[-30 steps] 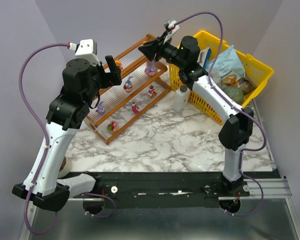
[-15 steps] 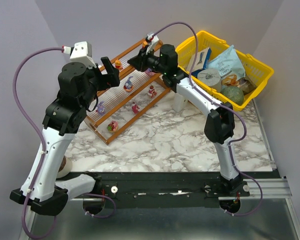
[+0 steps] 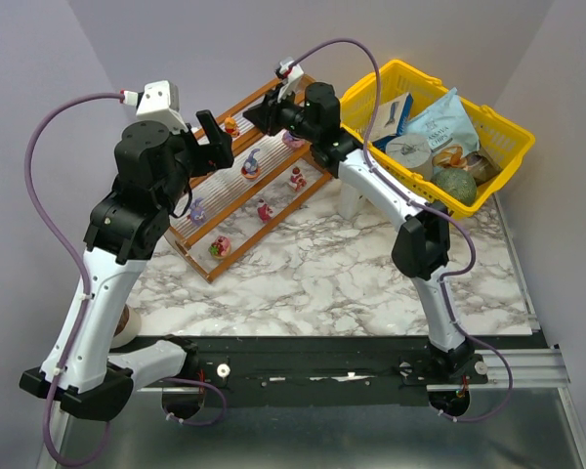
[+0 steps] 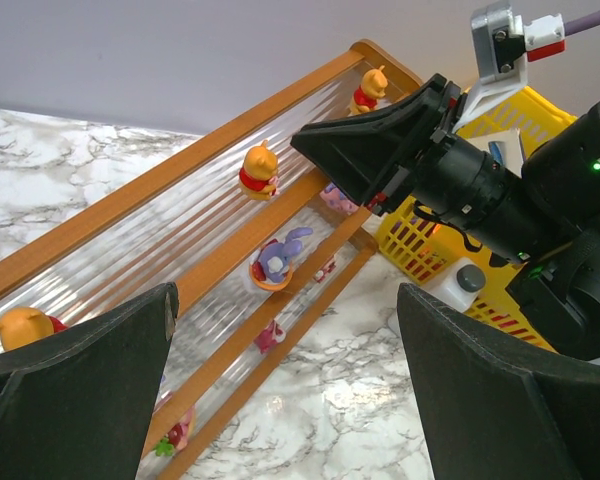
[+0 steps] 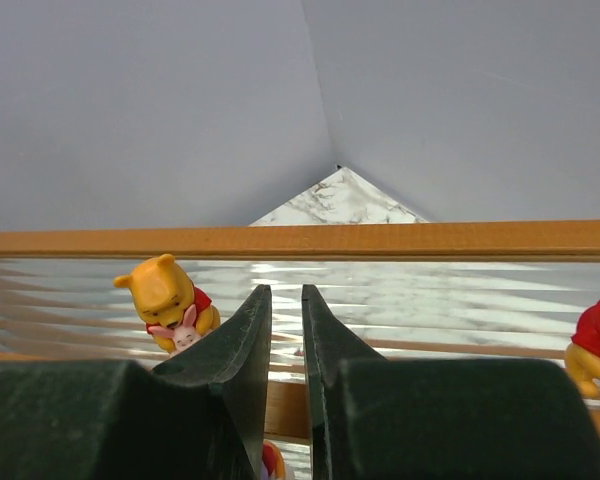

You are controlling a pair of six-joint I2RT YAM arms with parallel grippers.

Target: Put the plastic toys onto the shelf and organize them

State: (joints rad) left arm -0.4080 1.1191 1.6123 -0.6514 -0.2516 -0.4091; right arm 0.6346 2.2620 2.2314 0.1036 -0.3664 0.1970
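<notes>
Right wrist view is showing the right gripper (image 5: pixel 280 300) with its fingers almost together, a thin empty gap between them, holding nothing. It is hanging over the top step of the shelf (image 5: pixel 400 241), just beside a small yellow bear toy (image 5: pixel 165 303) in a red shirt hugging a pink friend. The toys are looking light, hard and a bit slippery, so pinching the round belly seems best. The left gripper (image 4: pixel 285 390) is waiting wide apart and empty.

both arms wore white link shells with chunky black joints, purple cables looping from white wrist cameras. the right gripper (image 4: pixel 365 150) showed dark wedge fingers (image 5: pixel 235 350), a green light glowing on its black housing.
</notes>
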